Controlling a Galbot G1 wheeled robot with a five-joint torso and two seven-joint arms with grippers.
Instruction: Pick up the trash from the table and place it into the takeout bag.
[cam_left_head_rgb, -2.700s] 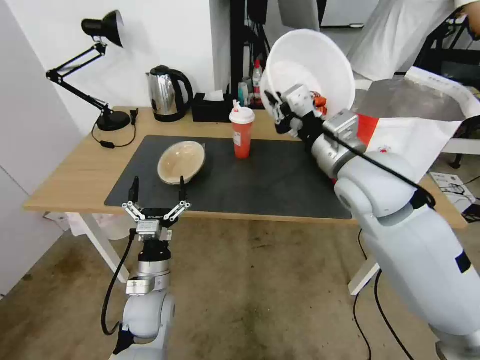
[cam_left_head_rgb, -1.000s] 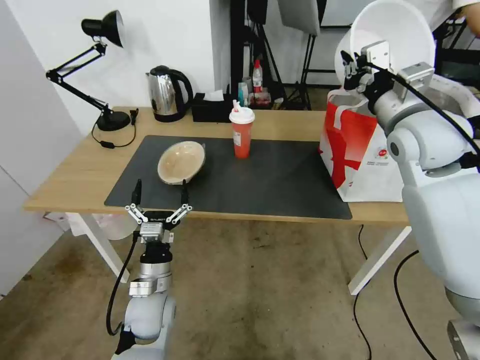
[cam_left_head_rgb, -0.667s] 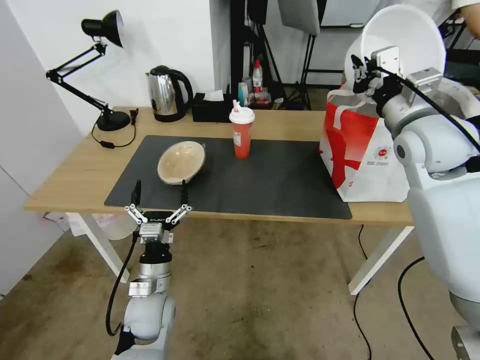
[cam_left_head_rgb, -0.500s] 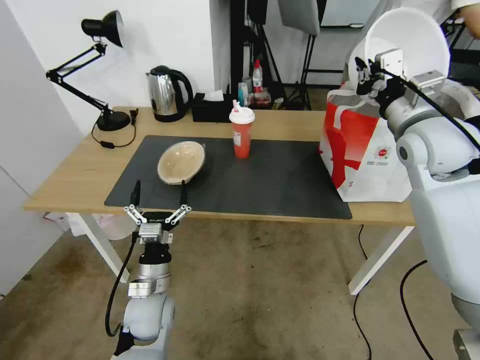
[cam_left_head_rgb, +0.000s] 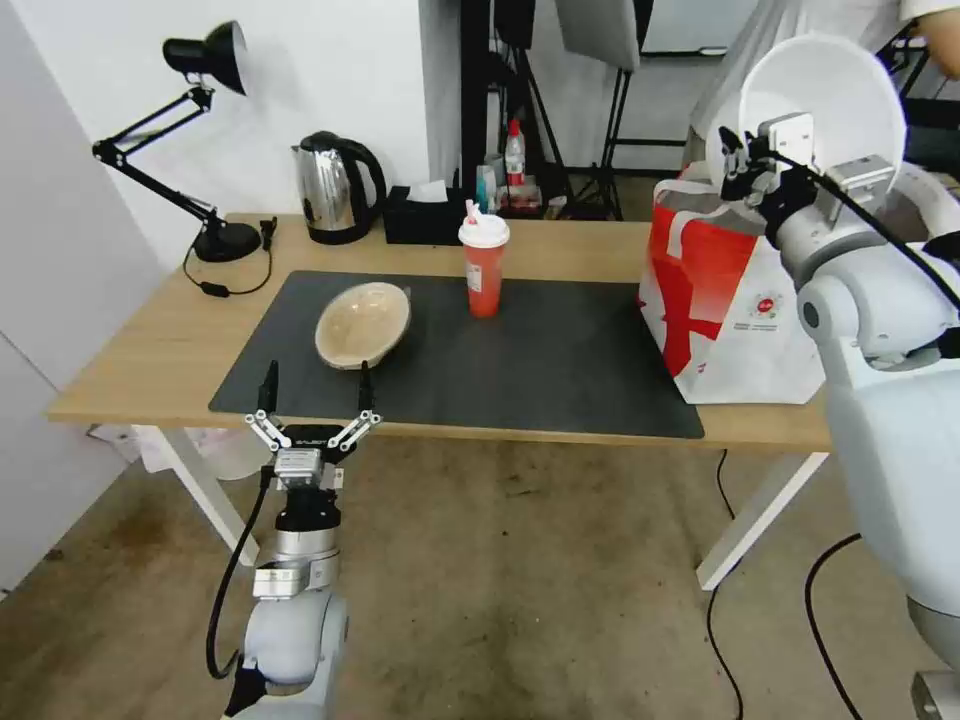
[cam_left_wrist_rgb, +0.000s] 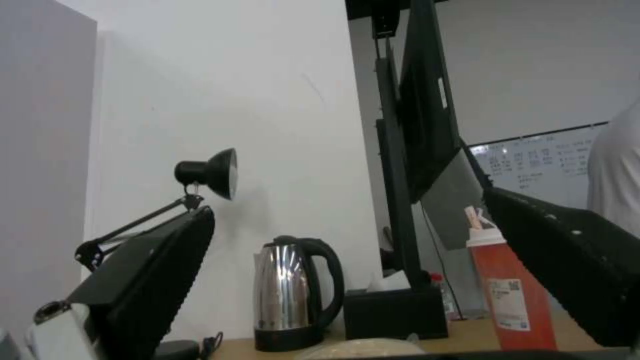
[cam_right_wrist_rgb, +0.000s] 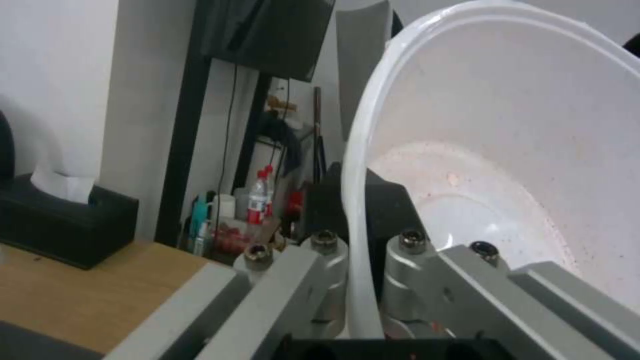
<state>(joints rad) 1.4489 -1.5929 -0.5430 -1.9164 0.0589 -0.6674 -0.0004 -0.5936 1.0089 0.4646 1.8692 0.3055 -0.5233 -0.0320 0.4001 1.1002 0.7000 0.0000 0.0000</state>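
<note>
Right claw (cam_left_head_rgb: 738, 165) pinches glossy round white bowl (cam_left_head_rgb: 835, 95) rim; boxy bag (cam_left_head_rgb: 720, 300) below.

No legible txt; takeout bag (cam_left_head_rgb: 730, 300) logo, cup (cam_left_wrist_rgb: 510, 295) label unreadable.

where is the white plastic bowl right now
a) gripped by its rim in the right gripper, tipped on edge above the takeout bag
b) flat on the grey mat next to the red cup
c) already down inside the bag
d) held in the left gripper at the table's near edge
a: the right gripper is clamped on the rim of the white plastic bowl, which stands tipped on edge above the open takeout bag; the left gripper is open and empty at the table's near edge.
</note>
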